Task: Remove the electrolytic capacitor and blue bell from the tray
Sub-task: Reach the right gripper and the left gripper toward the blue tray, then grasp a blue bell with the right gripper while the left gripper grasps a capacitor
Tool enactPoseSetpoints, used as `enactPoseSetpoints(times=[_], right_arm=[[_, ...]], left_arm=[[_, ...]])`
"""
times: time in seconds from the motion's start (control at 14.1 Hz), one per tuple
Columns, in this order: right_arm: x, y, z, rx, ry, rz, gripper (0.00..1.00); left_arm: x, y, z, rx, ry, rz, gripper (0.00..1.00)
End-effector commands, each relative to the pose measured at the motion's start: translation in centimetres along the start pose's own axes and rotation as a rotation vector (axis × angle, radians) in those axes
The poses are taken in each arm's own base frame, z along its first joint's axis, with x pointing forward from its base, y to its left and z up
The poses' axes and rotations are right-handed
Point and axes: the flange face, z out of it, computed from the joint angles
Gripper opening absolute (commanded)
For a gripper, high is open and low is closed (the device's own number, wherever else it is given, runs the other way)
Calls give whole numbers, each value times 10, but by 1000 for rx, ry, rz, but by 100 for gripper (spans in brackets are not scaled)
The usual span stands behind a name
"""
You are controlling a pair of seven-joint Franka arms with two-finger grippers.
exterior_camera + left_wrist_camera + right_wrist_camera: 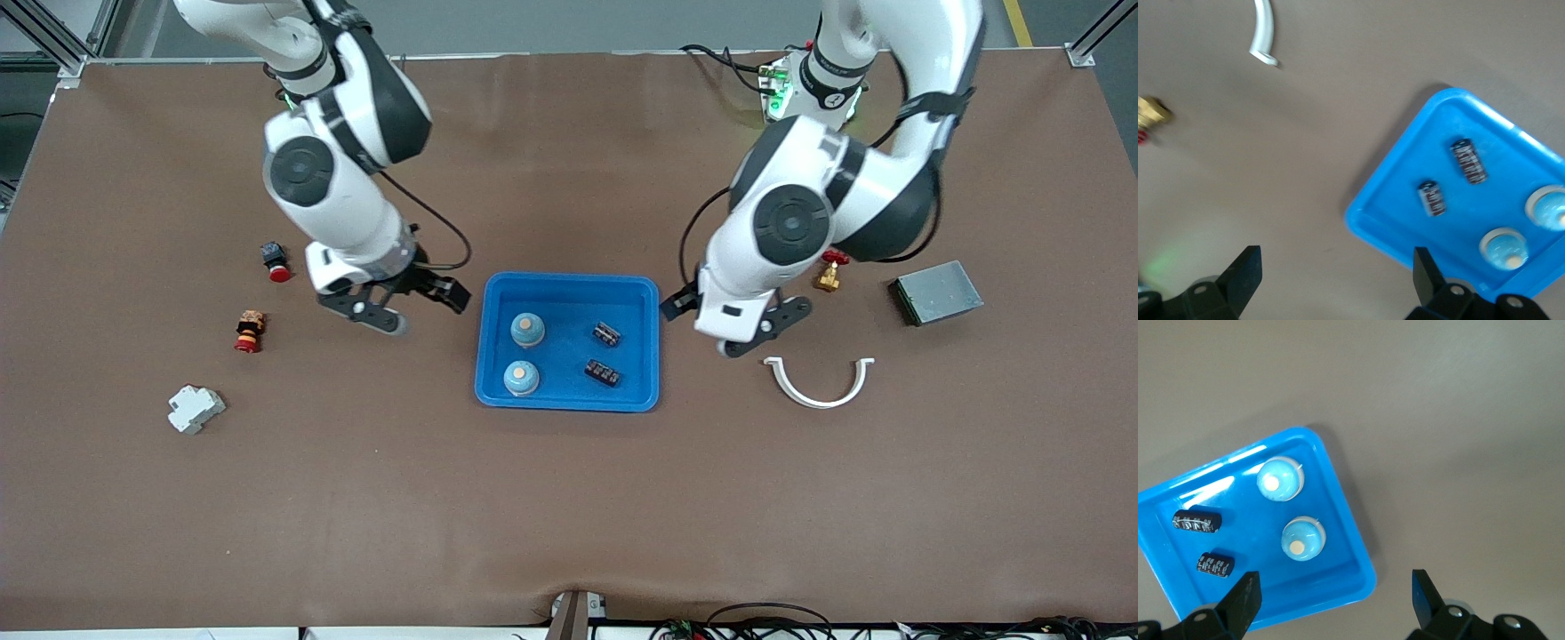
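Blue tray [569,396] at table centre holds two bells [527,330] toward the right arm's end and two capacitors [607,334] toward the left arm's end. Right gripper [391,307] and left gripper [756,333] flank the tray over bare table, fingers apart, empty.

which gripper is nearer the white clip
Left. The left gripper is open right beside the white clip; the right gripper, also open, is past the blue tray, toward the right arm's end.
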Motion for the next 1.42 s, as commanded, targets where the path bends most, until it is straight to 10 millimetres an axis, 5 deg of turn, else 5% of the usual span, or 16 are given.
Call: enactPoseSetpoints(times=[0.0, 0.36, 0.57, 0.92, 1.35], right_arm=[[-9, -16, 44, -37, 27, 21, 100], [-23, -36, 110, -19, 49, 54, 100], [-35, -46, 146, -3, 62, 70, 100], [-49, -62, 183, -24, 55, 67, 100], [-50, -64, 198, -40, 58, 51, 100]], left_arm=[[1, 23, 21, -35, -4, -84, 100], [14, 42, 59, -101, -23, -252, 100], [6, 60, 92, -116, -6, -311, 100], [12, 66, 112, -131, -8, -357, 100], [9, 77, 143, -156, -4, -431, 100]])
